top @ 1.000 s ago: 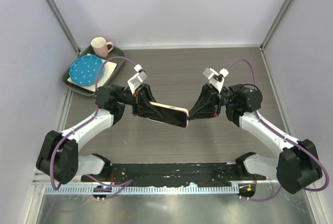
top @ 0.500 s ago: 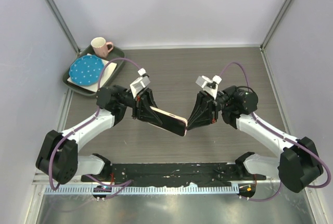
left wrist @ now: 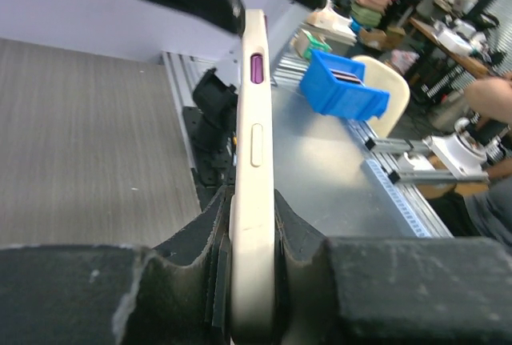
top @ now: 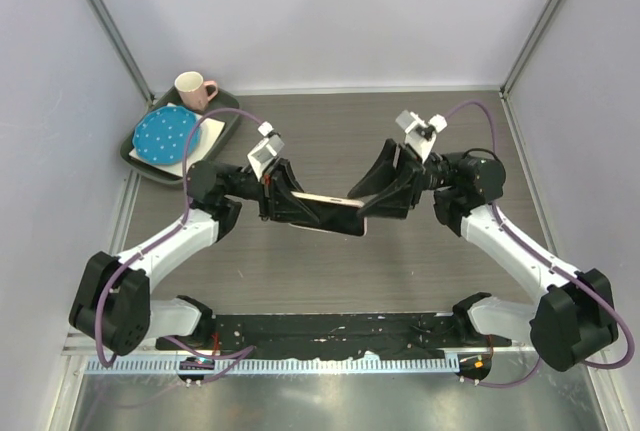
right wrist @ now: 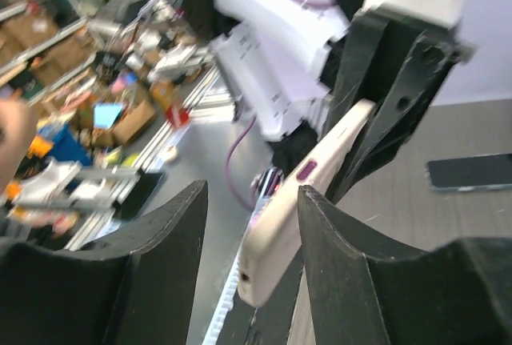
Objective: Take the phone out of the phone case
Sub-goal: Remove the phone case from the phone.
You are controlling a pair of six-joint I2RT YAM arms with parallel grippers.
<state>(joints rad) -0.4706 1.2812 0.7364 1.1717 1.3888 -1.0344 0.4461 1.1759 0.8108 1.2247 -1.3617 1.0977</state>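
- Cream, pinched edge-on by closed left gripper (left wrist: pixel 253 225) alone: could twist phone case (left wrist: pixel 254 121) loose.
- Straddles its right end, right gripper (right wrist: pixel 250 201) open; may knock it closing off-centre.

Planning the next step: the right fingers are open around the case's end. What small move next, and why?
Probably close the right gripper on the free end of the phone case: that gripper's fingers stand open either side of it, gripping nothing, while the left gripper is shut on the other end.
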